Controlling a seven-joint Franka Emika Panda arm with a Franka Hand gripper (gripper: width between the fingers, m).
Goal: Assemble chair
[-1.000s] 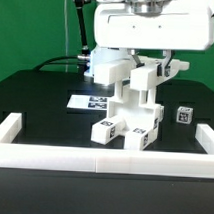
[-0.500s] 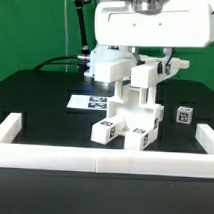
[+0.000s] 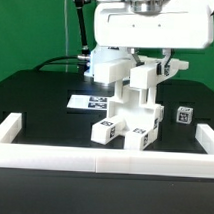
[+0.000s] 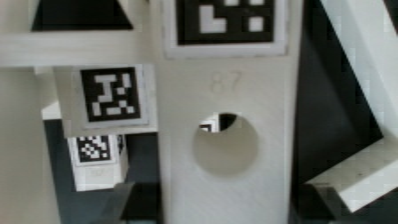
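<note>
Tagged white chair panel (image 4: 231, 95), close up

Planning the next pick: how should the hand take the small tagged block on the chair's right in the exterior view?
Probably from straight above, closing on the two upright side faces of the block. It stands alone on the table, apart from the chair, so its top and sides look free.
</note>
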